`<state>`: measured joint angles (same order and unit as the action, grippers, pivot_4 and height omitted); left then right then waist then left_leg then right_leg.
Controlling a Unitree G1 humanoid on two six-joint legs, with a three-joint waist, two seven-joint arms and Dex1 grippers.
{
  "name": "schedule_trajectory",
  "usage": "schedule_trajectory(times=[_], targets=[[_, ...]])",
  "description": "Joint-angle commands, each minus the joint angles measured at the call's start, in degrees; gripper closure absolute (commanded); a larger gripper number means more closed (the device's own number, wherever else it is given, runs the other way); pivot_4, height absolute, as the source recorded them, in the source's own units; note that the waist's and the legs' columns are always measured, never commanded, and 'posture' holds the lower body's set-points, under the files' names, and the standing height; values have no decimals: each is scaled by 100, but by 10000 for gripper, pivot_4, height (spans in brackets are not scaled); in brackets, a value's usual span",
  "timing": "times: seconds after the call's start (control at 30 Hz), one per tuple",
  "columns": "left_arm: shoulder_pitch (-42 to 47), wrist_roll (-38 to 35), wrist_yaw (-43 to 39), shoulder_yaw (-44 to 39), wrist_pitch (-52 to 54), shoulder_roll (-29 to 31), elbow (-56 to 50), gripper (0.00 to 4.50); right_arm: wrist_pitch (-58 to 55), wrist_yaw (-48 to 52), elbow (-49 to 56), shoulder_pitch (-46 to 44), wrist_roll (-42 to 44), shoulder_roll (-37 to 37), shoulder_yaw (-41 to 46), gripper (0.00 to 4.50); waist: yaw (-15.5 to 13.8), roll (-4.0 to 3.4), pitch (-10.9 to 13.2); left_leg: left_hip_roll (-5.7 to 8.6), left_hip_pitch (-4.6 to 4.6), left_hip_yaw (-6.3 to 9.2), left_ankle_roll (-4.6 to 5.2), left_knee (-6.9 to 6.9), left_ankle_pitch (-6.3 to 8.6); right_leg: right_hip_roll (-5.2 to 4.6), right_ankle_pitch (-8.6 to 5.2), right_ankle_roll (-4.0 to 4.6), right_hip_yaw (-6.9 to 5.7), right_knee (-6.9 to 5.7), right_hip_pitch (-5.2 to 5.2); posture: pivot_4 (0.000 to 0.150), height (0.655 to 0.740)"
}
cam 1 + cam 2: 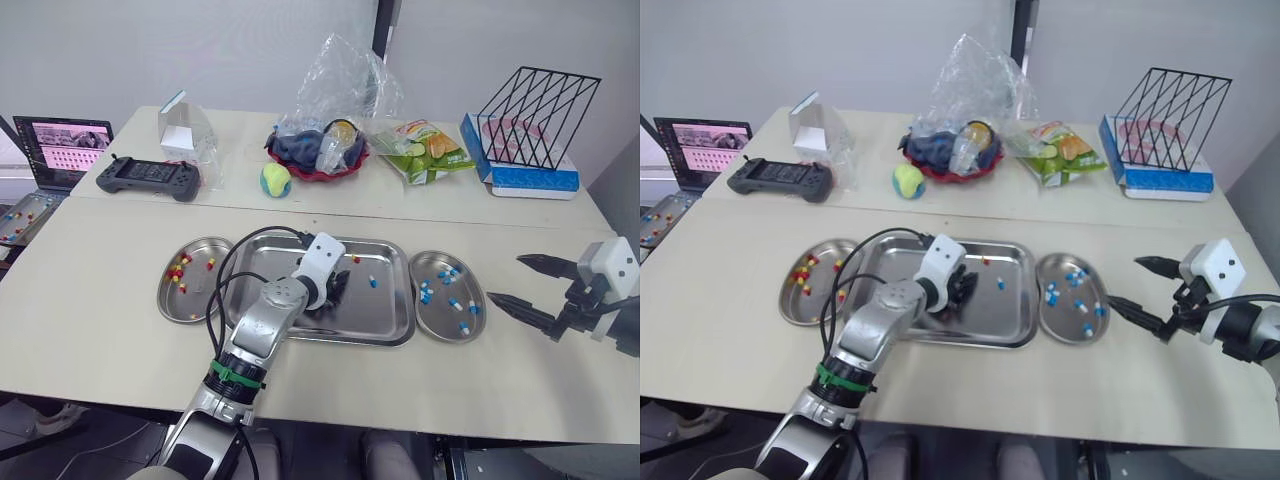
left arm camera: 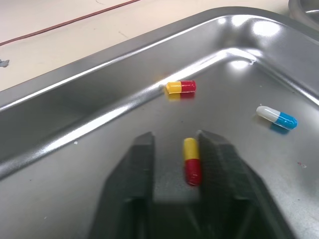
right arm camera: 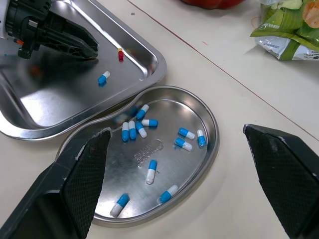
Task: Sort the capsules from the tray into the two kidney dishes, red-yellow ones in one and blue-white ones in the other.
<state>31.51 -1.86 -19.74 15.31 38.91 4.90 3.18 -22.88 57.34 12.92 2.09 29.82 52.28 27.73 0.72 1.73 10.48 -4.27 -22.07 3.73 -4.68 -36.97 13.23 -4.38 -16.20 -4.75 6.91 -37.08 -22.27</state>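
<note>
Red-yellow capsule [image 2: 191, 160], glossy, inside parted left tool [image 2: 175, 138].

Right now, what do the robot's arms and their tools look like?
The left arm is silver-grey metal with a green band and looping black cables. A white boxy housing sits behind the left tool, which has two black wedge-shaped fingers. The right tool has a similar white housing and long pointed black fingers.
</note>
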Motion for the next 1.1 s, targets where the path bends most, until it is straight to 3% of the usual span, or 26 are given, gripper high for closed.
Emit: schedule_trajectory(times=[0.03, 0.57, 0.73, 0.9, 1.1], targets=[[-51, 1, -66, 21, 60, 28, -69, 44560, 118, -20, 124, -47, 0, 41, 124, 0, 0, 0, 0, 0, 0, 0, 0, 0, 0, 0, 0, 0, 0, 0, 0, 1500, 7289], [341, -1199, -1287, -1216, -317, 901, -716, 44560, 87, -5, 94, -206, 31, 23, -60, 0, 8, 0, 0, 0, -1, 2, -1, 1, -1, 0, 0, -1, -2, 0, -1, 1500, 7289], [328, -1572, -1629, -1778, -154, 1586, -913, 44560, 65, 127, 112, -320, 161, 27, -196, 0, 31, -1, 0, 0, 1, 2, -1, 4, -1, 0, 0, -1, -2, 0, -1, 1500, 7289], [-190, -2109, -2046, -2756, 85, 2707, -1200, 44560, 50, 314, -104, -602, 177, 63, -405, 0, 138, -2, 1, -1, 1, 5, -1, 11, -1, 0, 0, -1, -3, 1, -4, 1500, 7289], [-958, -2032, -2182, -3362, -53, 3635, -816, 44560, 113, 491, -465, -1094, 91, 20, -792, 0, 151, -3, 3, -1, -1, 6, 0, 11, 0, -2, -1, -2, -8, 3, -4, 1500, 7289]])
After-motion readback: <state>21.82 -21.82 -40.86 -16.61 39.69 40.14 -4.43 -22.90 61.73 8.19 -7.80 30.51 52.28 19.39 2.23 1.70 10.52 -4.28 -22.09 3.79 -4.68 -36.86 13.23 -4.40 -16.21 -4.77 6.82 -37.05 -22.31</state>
